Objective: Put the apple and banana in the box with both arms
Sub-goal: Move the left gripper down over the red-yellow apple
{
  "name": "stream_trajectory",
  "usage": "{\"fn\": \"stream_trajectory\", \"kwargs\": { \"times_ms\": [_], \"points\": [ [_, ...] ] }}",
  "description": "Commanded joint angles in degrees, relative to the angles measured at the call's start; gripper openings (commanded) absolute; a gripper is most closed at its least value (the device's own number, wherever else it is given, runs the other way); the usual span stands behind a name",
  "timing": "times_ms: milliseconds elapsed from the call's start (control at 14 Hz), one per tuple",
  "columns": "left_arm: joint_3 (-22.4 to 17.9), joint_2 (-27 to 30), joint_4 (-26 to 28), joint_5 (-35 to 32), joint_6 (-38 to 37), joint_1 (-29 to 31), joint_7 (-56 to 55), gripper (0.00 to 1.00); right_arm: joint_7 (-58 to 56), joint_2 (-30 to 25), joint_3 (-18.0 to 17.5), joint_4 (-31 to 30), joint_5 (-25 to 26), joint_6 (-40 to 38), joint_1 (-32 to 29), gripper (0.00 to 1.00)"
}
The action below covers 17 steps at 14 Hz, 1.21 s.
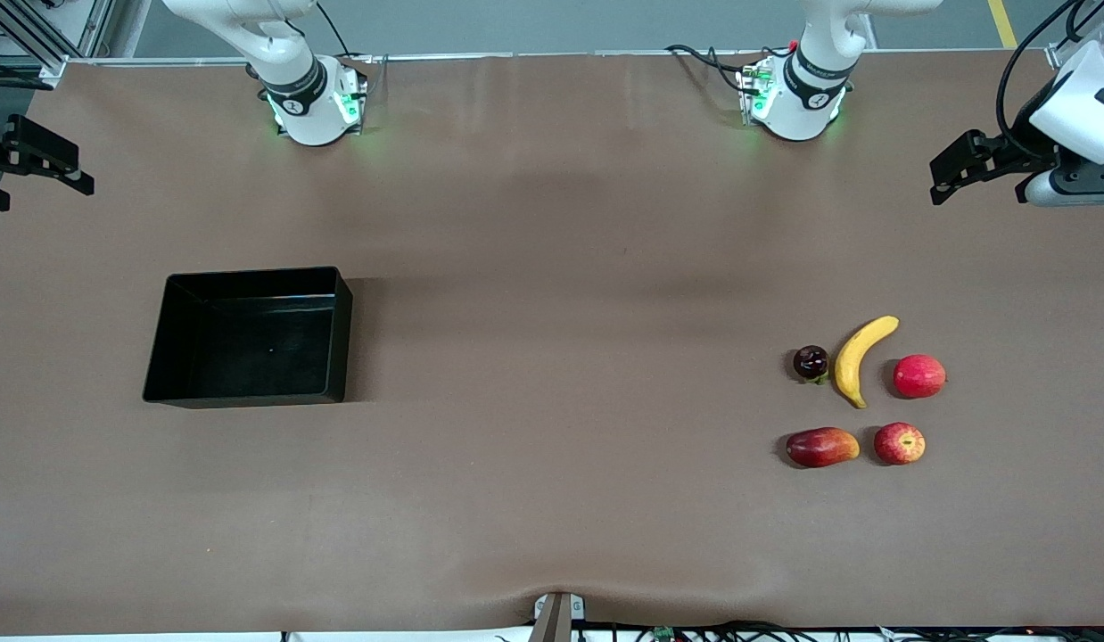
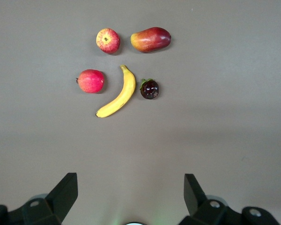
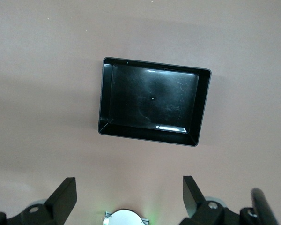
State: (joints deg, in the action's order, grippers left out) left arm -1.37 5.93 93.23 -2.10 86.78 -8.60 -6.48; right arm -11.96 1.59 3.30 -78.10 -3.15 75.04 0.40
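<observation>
Streaky round apple [image 1: 899,443] beside curved yellow banana [image 1: 858,358]; glossy black box [image 1: 248,337] apart; both jaws wide, empty.

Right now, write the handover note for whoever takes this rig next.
Left end effector: open, holds nothing, waiting at the left arm's end of the table.
Right end effector: open, holds nothing, waiting at the right arm's end.
Box: toward the right arm's end, nothing in it.
Banana and apple: on the table toward the left arm's end, apple nearer the front camera.
Done: nothing.
Left: put both fruits in the box.
</observation>
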Motion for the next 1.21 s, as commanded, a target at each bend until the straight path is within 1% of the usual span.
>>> {"fn": "stream_trajectory", "kwargs": {
  "times_ms": [0, 285, 356, 427, 641, 712, 784, 926, 997, 1140],
  "points": [
    [0.1, -0.7, -1.6, 0.2, -1.4, 0.1, -0.5, 1.00, 0.3, -1.8, -0.3, -1.8, -0.5, 0.2, -0.6, 1.00],
    [0.0, -1.0, -1.6, 0.0, -1.3, 0.3, 0.4, 1.00, 0.7, -1.8, -0.2, -1.8, -0.5, 0.0, -0.6, 1.00],
    [-0.6, -1.7, -1.6, 0.0, -1.3, 0.3, 0.6, 1.00, 0.7, -1.8, -0.2, -1.8, -0.5, -0.1, -0.5, 1.00],
    [-2.7, -2.6, -1.6, -0.1, -0.6, 0.3, 0.6, 1.00, 0.7, -1.8, -0.2, -1.8, -0.5, -0.1, -0.5, 1.00],
    [-4.4, -6.9, -1.1, -0.4, 2.1, 0.3, 0.6, 1.00, 0.8, -1.8, -0.2, -1.8, -0.5, -0.1, -0.7, 1.00],
    [-5.1, -8.1, -0.6, -0.4, 4.2, 0.6, 0.7, 1.00, 0.8, -1.7, -0.2, -1.8, -0.5, -0.2, -1.0, 1.00],
    [-5.0, -9.1, 0.5, -0.4, 7.0, 2.5, 0.8, 1.00, 0.8, -1.7, -0.2, -1.8, -0.5, -0.1, -1.0, 1.00],
    [-5.0, -11.5, 3.3, -0.5, 11.7, 2.7, 0.8, 1.00, 0.8, -1.7, -0.2, -1.9, -0.5, -0.2, -1.0, 1.00],
    [-5.0, -12.5, 5.0, -0.6, 15.4, 2.6, 0.8, 1.00, 0.8, -1.7, -0.2, -1.9, -0.5, -0.2, -1.0, 1.00],
    [-5.0, -16.0, 6.4, -0.6, 21.1, 3.0, 1.1, 1.00, 0.9, -1.5, -0.2, -1.8, -0.5, -0.4, -1.1, 1.00]
  ]
}}
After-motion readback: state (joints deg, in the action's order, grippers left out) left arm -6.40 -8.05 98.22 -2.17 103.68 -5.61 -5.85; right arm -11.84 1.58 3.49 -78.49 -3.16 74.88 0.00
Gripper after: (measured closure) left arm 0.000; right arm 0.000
